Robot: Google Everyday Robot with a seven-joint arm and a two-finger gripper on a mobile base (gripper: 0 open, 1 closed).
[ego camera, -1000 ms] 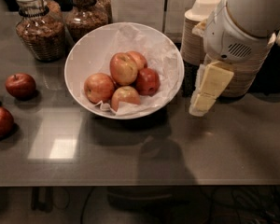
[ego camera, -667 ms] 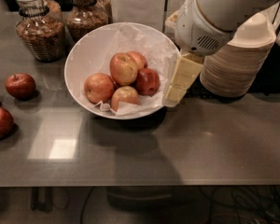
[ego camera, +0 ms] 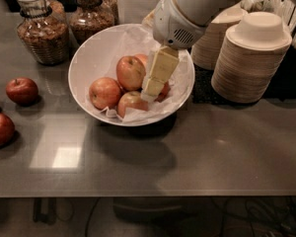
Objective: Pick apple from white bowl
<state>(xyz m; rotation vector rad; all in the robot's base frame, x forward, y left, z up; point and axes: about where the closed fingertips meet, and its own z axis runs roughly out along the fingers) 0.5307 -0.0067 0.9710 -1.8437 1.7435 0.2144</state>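
The claw (ego camera: 150, 89) has moved left. A moment ago it hung by the right rim of the white bowl (ego camera: 91, 51). Now it points down over the bowl, toward the apples (ego camera: 130, 72), maybe touching the red one on the right, maybe not. The claw is wide open. The apples have not moved. The bowl sits on the surface (ego camera: 212, 147).

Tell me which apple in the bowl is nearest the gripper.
The darker red apple alone on the pile's right, half hidden behind the gripper over the bowl.
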